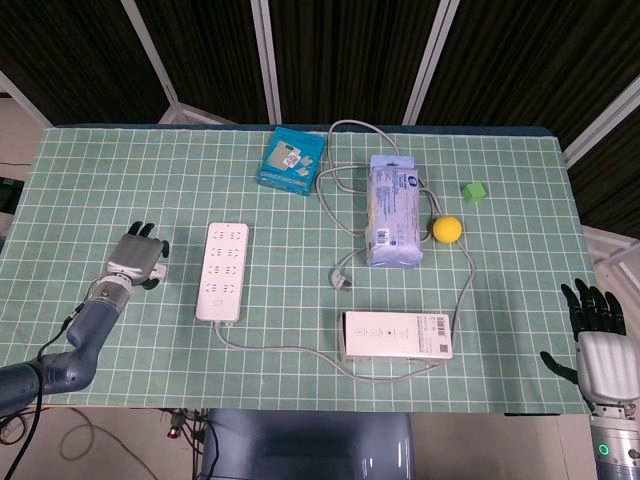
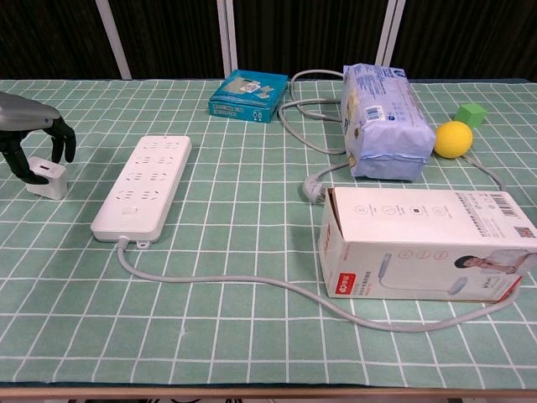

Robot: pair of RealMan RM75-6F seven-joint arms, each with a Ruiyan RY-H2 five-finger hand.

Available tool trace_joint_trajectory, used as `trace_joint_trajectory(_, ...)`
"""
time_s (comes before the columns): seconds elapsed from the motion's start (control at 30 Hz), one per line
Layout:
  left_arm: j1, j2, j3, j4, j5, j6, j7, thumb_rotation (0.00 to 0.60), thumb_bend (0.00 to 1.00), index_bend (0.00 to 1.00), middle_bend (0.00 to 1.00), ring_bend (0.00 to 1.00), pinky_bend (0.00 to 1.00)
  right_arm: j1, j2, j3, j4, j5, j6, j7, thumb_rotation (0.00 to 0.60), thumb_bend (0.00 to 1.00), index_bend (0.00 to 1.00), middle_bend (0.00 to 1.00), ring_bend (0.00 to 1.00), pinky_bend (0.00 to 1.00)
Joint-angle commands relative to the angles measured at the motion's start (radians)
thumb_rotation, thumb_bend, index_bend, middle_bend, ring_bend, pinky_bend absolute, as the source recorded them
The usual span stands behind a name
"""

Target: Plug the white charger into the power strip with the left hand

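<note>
Left hand (image 2: pixel 29 138) sits at the far left edge of the chest view, its dark fingers curled down around the white charger (image 2: pixel 46 178). The fingertips come down at the charger's sides, though whether they actually pinch it cannot be told. That charger stands on the green gridded table (image 2: pixel 252 336), still resting on the cloth, just left of the white power strip (image 2: pixel 143 186). This strip lies lengthwise in the left-centre of the frame, and its grey cable (image 2: pixel 252 284) trails from the near end toward the lower right. At centre right lies a white carton (image 2: pixel 424 243) on its side. Above it, a blue wipes pack (image 2: pixel 379 122) sits beside a yellow ball (image 2: pixel 453 138) and a green cube (image 2: pixel 471 115). Near the top centre is a teal box (image 2: pixel 248 95). Seen from the head view, the right hand (image 1: pixel 597 340) waits at the lower right corner, off the table's edge, fingers spread and holding nothing.
</note>
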Motion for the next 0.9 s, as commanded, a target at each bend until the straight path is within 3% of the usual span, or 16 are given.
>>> trace_joint_trajectory(0.03, 0.001, 0.001, 0.001, -0.001, 0.003, 0.001, -0.001, 0.6, 0.25, 0.39, 0.38, 0.03, 0.05, 0.0, 0.0, 0.002, 0.0, 0.003, 0.0, -0.001, 0.6, 0.13, 0.0, 0.0, 0.0, 0.0)
trace_joint_trajectory(0.9, 0.019, -0.018, 0.014, 0.033, 0.053, 0.01, -0.005, 0.6, 0.28, 0.43, 0.42, 0.05, 0.06, -0.001, -0.005, 0.006, 0.0, 0.011, 0.0, -0.007, 0.6, 0.13, 0.0, 0.0, 0.0, 0.0)
